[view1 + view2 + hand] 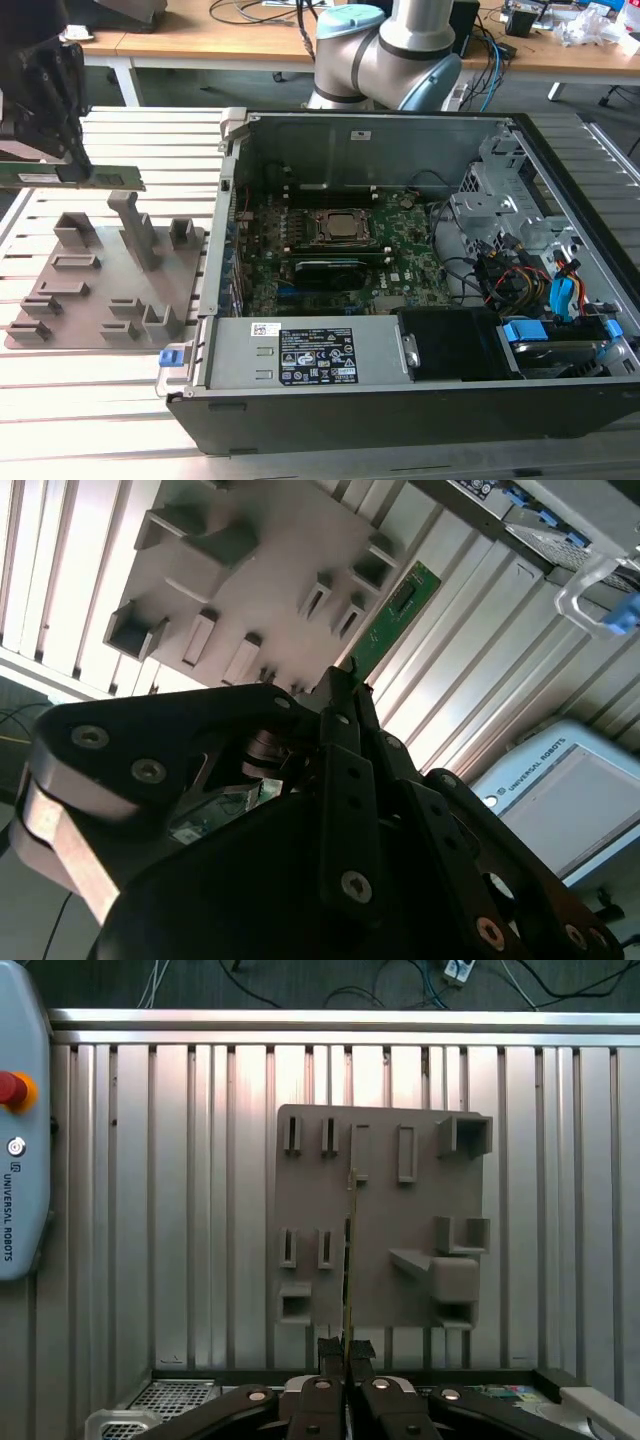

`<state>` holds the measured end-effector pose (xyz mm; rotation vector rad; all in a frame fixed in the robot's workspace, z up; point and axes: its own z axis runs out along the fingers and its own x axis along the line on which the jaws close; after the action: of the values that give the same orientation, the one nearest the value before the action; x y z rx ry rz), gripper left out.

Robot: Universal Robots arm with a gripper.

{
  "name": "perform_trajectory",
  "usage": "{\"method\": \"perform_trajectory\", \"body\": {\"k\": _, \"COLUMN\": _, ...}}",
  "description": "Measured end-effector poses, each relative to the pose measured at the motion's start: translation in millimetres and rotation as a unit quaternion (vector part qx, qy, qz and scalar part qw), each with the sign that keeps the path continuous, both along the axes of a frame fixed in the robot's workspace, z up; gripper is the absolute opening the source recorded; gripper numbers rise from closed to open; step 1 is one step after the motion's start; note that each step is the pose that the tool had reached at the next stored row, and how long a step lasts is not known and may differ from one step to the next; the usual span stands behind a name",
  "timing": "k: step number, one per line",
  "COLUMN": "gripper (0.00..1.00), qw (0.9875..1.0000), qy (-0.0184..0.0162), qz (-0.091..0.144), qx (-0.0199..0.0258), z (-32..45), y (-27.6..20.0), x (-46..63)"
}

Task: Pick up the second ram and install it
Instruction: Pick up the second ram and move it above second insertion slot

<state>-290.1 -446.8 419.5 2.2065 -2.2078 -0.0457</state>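
Gripper: the black two-finger gripper (72, 160) is hanging over the exterior view's left part of the table, well apart from the case; its tips are also showing in both wrist views (345, 1350) (345, 680).
Fingers: the dark fingers (328, 1352) are pinching the stick between them, one pressing on each flat face.
Second ram: the second ram, a long, narrow green circuit-board stick with a pale label (110, 180), is being held in the air, lying level along its length and standing on edge. In the first wrist view it is showing edge-on as a thin line (349, 1260) across the plate below; in the second wrist view its green end (400, 610) is sticking out past the tips.
Fixture plate: the grey moulded fixture plate with upright posts and slotted holders (110, 290) is lying on the table below the stick (400, 1210).
Table: the slatted aluminium table (100, 400) is carrying the plate and the case.
Computer case: the black and silver open computer case (380, 410) is lying on its side at the exterior view's right of the plate, its green motherboard (400, 265) facing up with the square CPU socket (340, 228) near the middle.
Arm: the silver and pale-blue arm (390, 50) is standing behind the case.
Teach pendant: the pale grey teach pendant (20, 1160) with a red button (8, 1088) is lying beside the slats.
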Motion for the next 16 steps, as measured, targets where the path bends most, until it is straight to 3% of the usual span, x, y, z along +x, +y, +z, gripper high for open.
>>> {"method": "perform_trajectory", "body": {"k": 4, "gripper": 0.14, "qw": 1.0, "qy": 0.0, "qz": 0.0, "qx": -0.0008, "z": 0.0, "y": 0.4, "x": 15.5}}
{"method": "perform_trajectory", "body": {"k": 10, "gripper": 0.14, "qw": 1.0, "qy": 0.0, "qz": 0.0, "qx": -0.0014, "z": 0.0, "y": 0.7, "x": 26.8}}
{"method": "perform_trajectory", "body": {"k": 16, "gripper": 0.14, "qw": 1.0, "qy": 0.0, "qz": 0.0, "qx": -0.0028, "z": 0.0, "y": 1.4, "x": 45.9}}
